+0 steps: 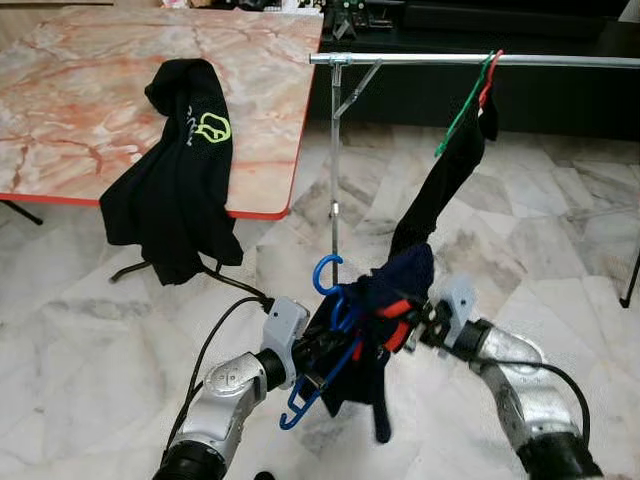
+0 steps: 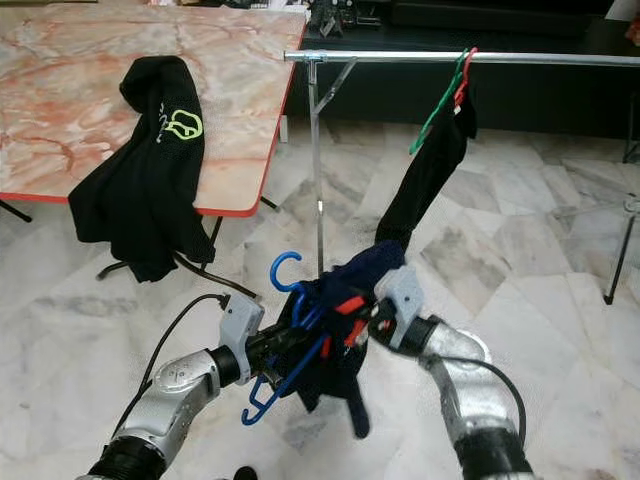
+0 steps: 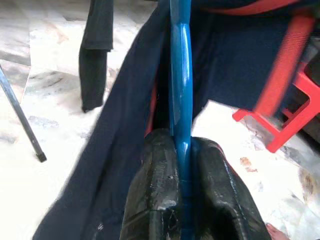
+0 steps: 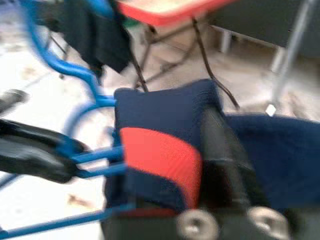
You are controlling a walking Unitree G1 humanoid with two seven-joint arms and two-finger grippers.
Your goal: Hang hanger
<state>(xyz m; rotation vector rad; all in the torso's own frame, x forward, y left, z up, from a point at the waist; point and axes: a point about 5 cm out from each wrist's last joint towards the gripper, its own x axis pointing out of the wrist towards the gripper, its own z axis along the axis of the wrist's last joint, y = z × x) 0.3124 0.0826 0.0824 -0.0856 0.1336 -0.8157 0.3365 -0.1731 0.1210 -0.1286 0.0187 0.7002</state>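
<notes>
Low in the centre of the frame, the blue hanger (image 1: 325, 345) carries a navy garment (image 1: 385, 320) with red patches, its hook turned upward. The left pincer (image 1: 318, 352) is clamped on the hanger's blue bar, both black fingers (image 3: 155, 200) pressed against it. The right pincer (image 1: 418, 322) grips a fold of the navy garment from the other side. Above, along the top of the frame, runs the metal rail (image 1: 420, 60), where a red hanger (image 1: 462, 108) holds a black garment (image 1: 445, 185). At upper left, a black shirt (image 1: 180, 170) drapes over the marble surface (image 1: 80, 110).
</notes>
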